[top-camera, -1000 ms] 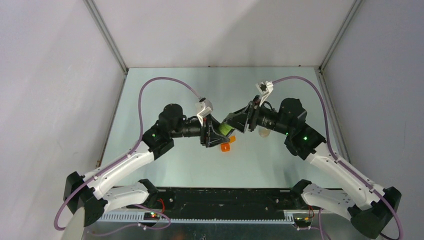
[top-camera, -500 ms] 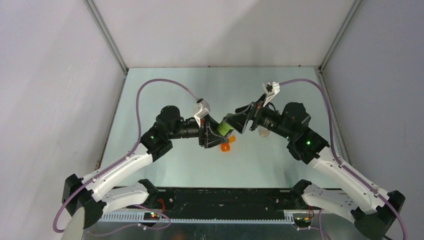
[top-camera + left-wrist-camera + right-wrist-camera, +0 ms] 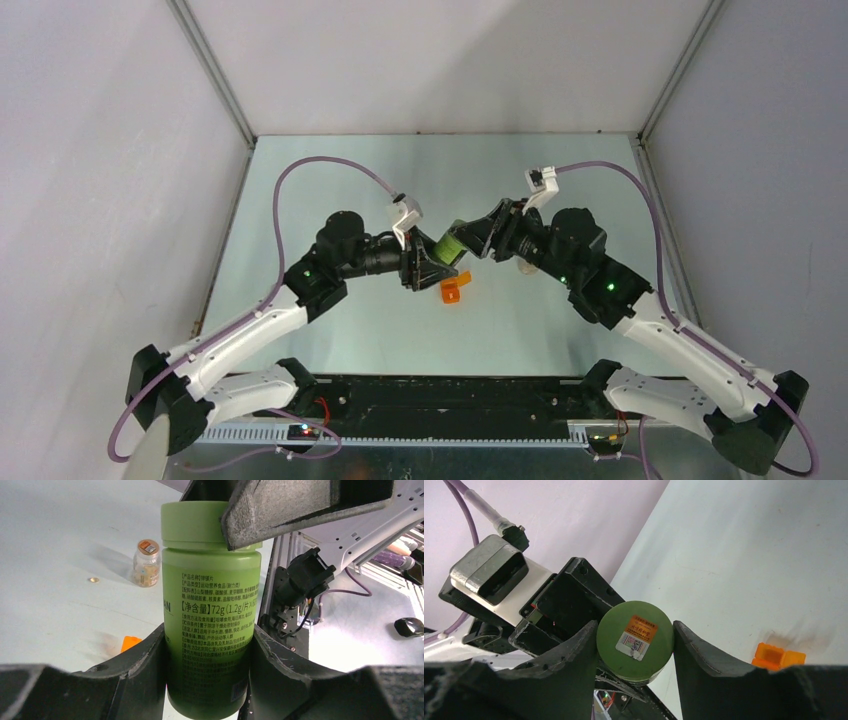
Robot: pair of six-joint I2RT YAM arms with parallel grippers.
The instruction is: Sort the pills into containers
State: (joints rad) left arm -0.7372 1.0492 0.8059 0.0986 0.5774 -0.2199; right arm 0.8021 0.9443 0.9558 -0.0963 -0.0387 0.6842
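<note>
1. Top external view: both arms meet over the middle of the bench (image 3: 330, 190), and the green bottle (image 3: 449, 246) is held between them, tilted and off the surface.
2. The left gripper (image 3: 432, 264) pinches the bottle's body. In the left wrist view its fingers (image 3: 142, 665) press against both sides of the labelled lower half of the bottle (image 3: 212, 630).
3. The right gripper (image 3: 466, 236) is pressed onto the cap (image 3: 635, 641). In the right wrist view the cap is seen end-on, a sticker on its top, with a finger (image 3: 574, 650) touching it on either side.
4. The orange box (image 3: 453, 291) lies on the bench just on the near-edge side of the held bottle, apart from both grippers.
5. The vial (image 3: 146, 563) stands upright on the bench right of the middle, partly hidden under the right arm from above. It holds pale bits, but I cannot tell what they are.
6. Step in hand, as I judge it: opening the green bottle. The cap looks seated on the neck, so sorting proper has not begun.
7. The next move likely calls for the right gripper to turn the cap about the bottle's axis while the left holds the body firm, then draw it straight off.
8. A slack hold on the smooth body could let the bottle spin along with the cap.
</note>
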